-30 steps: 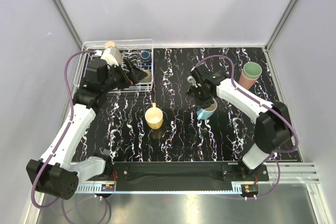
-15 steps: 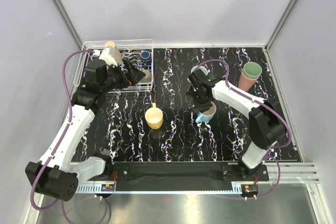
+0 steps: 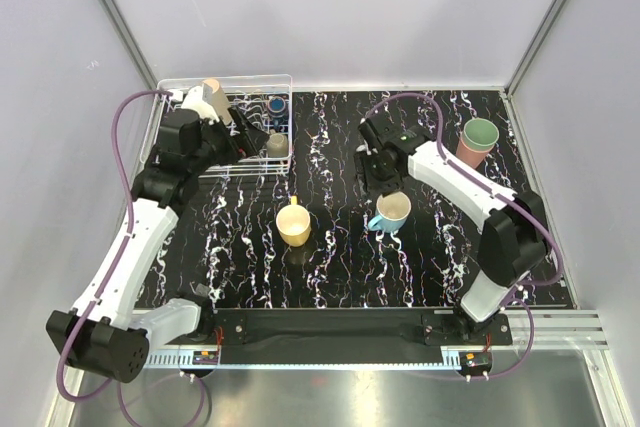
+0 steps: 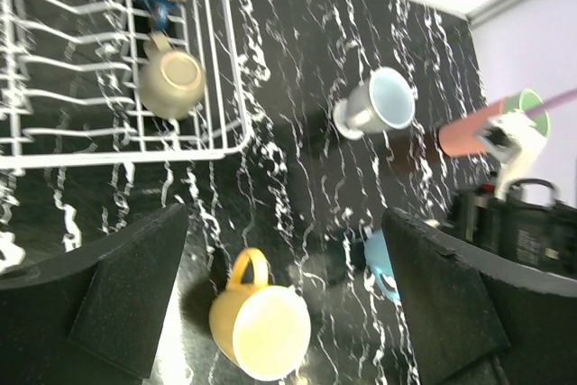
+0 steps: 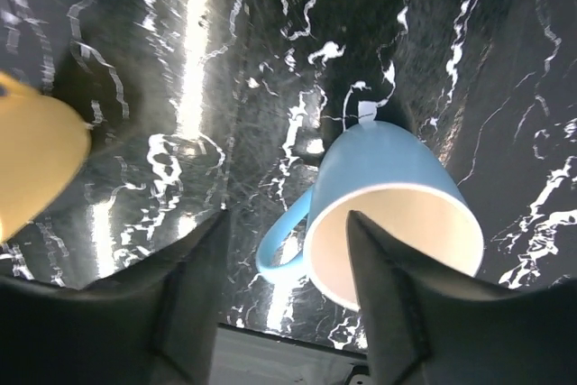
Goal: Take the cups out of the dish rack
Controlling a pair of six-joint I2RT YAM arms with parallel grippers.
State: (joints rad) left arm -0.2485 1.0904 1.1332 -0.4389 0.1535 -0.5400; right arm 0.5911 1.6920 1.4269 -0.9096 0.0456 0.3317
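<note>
Cyan mug (image 3: 391, 211) stands free mid-frame, right fingers (image 3: 378, 177) released above it — placing looks done. Left fingers (image 3: 248, 137), spread wide over the dish rack (image 3: 285, 80), next need a mug.

our two arms: the left arm (image 3: 135, 242) and the right arm (image 3: 455, 185) wear white shells over black joints, a purple cable (image 3: 114, 142) looping along each; the fingers (image 4: 108, 299) are matte black and grainy, the bases on a black rail (image 3: 330, 327).
</note>
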